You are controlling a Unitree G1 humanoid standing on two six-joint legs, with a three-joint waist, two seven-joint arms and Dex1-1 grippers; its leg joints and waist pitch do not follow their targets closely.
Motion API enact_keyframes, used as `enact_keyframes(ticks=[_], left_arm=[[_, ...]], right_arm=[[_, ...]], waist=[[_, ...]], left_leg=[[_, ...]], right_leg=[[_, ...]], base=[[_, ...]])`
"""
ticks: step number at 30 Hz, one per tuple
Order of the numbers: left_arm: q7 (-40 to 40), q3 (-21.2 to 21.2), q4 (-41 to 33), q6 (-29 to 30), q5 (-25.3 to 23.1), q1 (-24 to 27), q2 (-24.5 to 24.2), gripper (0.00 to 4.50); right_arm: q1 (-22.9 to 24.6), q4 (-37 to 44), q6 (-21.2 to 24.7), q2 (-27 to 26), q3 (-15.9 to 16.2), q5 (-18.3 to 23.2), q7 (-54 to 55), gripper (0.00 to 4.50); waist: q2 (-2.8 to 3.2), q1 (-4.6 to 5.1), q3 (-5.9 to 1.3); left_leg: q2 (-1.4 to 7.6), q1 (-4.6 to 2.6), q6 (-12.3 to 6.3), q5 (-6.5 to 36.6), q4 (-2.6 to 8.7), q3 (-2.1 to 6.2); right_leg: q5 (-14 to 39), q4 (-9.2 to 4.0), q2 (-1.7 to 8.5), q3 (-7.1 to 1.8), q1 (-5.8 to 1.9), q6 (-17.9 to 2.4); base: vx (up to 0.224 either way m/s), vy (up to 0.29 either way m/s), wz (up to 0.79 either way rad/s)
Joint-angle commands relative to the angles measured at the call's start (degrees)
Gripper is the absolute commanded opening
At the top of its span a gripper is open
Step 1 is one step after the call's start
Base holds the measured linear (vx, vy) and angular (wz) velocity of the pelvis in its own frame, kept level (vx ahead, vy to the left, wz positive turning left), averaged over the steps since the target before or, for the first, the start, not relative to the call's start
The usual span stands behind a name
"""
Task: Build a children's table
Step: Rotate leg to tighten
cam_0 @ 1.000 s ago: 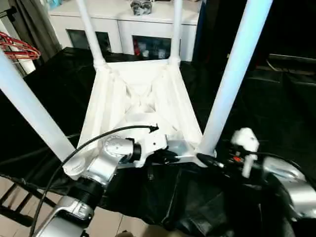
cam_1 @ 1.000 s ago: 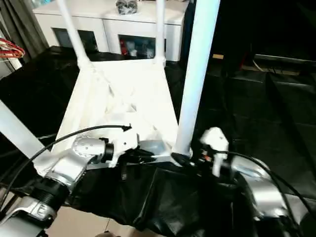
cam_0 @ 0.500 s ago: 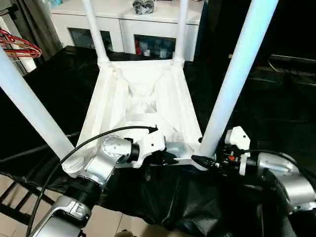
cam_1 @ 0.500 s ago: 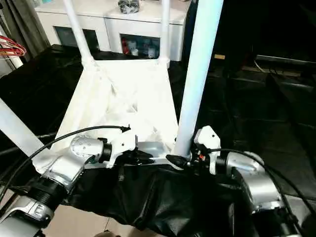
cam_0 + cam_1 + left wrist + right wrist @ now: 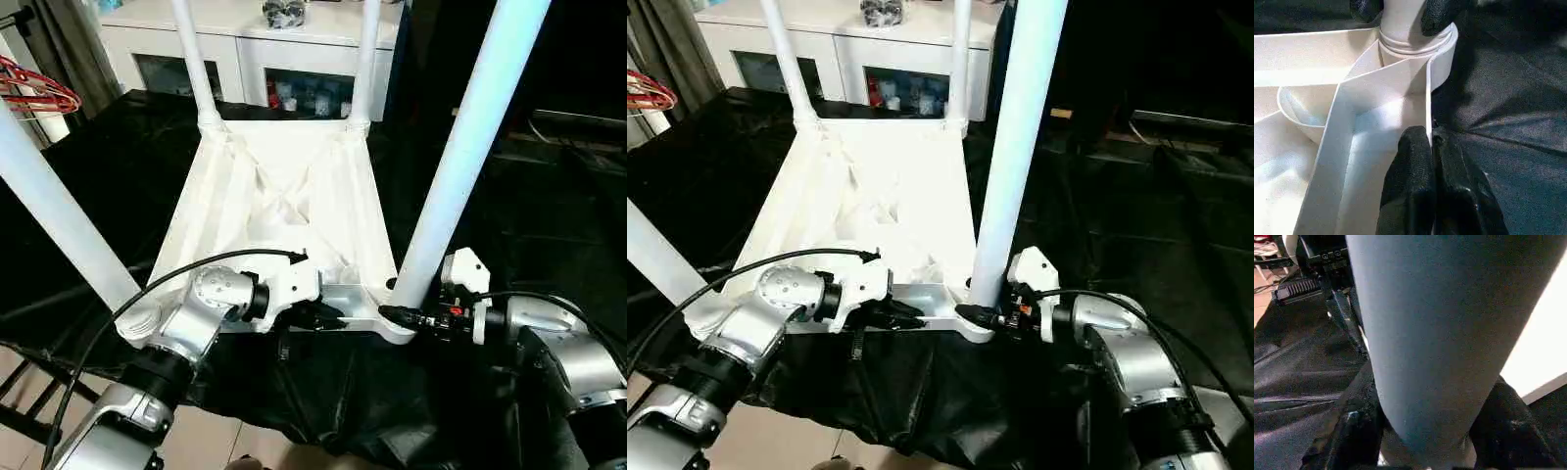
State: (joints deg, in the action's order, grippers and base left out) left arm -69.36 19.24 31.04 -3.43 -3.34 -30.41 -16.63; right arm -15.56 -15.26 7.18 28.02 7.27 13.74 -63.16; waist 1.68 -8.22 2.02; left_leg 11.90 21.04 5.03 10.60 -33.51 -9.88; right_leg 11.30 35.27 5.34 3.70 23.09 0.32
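Observation:
The children's table top [image 5: 284, 186] lies upside down on a black cloth, ribbed underside up. Its legs stand upright in the corner sockets: near right leg [image 5: 460, 147], near left leg [image 5: 49, 211], and two far legs [image 5: 196, 59] [image 5: 364, 59]. My left gripper [image 5: 1431, 137] is shut on the thin wall of the near rim, close to the near right socket [image 5: 1415, 44]. My right gripper [image 5: 392, 311] reaches in from the right at that socket. Its fingers [image 5: 1359, 431] sit against both sides of the near right leg's base [image 5: 1440, 333].
A white cabinet [image 5: 274, 39] with glass doors stands behind the table top. A red wire object [image 5: 39, 93] hangs at the far left. The black cloth [image 5: 549, 215] spreads to the right and drapes over the near edge above a tiled floor [image 5: 211, 441].
My right gripper has moved in to the base of the near right leg and its fingers have narrowed around it. The left gripper has kept its pinch on the rim.

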Motion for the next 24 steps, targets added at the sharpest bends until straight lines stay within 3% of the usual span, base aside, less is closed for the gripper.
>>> enact_keyframes(ticks=[1,6,11,14,21,23,24], left_arm=[[-0.52,1.16,1.09,-0.37,-0.43,-0.96,-0.3,0.0],[3.4,-0.38,2.47,1.01,-0.29,-1.78,0.93,0.0],[13.29,-2.61,5.04,2.73,-1.55,-3.72,4.47,0.0],[16.75,-3.0,5.58,4.08,-1.66,-4.3,6.83,0.0],[23.02,-2.13,6.2,6.56,-3.53,-5.32,10.74,0.0],[24.6,-1.74,6.93,6.85,-4.23,-5.89,11.84,0.0],[25.12,-1.68,7.11,7.06,-4.46,-6.09,12.12,0.0]], right_arm=[[0.06,-0.29,0.67,-0.69,1.83,-0.13,-1.87,1.94],[1.5,0.02,0.75,-2.17,1.83,-0.4,1.11,1.94],[2.43,-2.67,0.77,-8.17,0.61,-3.76,13.83,1.93],[1.94,-5.42,1.03,-12.16,0.0,-5.24,20.72,1.93],[-2.19,-12.49,2.68,-21.02,-2.21,-8.48,38.58,1.93],[-4.29,-15.97,1.45,-23.62,-3.04,-10.1,44.0,1.93],[-4.92,-16.98,0.64,-24.29,-3.1,-10.51,44.92,1.93]], waist=[[-0.92,0.0,-3.36],[-0.88,0.04,-3.26],[-0.95,0.29,-2.78],[-0.96,0.96,-2.52],[-0.83,2.66,-2.36],[-0.81,3.0,-2.32],[-0.82,3.27,-2.27]], left_leg=[[1.11,-0.15,-4.98,8.07,3.35,-0.1],[1.12,-0.12,-4.48,9.13,3.49,-0.05],[1.03,-0.52,-1.42,14.06,4.33,0.17],[0.89,-0.47,-0.02,17.04,4.84,0.48],[0.7,-0.42,0.65,19.27,5.14,0.77],[0.54,-0.51,0.75,19.9,5.09,0.7],[0.44,-0.22,0.88,19.97,5.21,0.86]], right_leg=[[4.34,-3.63,2.63,-2.04,-3.15,-13.43],[5.39,-3.76,2.68,-2.03,-3.2,-13.3],[17.17,-5.14,2.97,-2.07,-2.86,-9.95],[23.18,-5.78,3.03,-1.87,-2.7,-7.56],[25.72,-6.37,2.95,-1.81,-2.29,-6.26],[26.27,-6.51,2.94,-1.84,-2.11,-6.35],[26.81,-6.47,2.9,-1.73,-2.39,-5.94]], base=[[0.0,0.0,0.0],[0.0,0.0,0.0],[0.0,0.0,0.0],[0.0,0.0,0.0],[0.0,0.0,0.0],[0.0,0.0,0.0],[0.0,0.0,0.0]])
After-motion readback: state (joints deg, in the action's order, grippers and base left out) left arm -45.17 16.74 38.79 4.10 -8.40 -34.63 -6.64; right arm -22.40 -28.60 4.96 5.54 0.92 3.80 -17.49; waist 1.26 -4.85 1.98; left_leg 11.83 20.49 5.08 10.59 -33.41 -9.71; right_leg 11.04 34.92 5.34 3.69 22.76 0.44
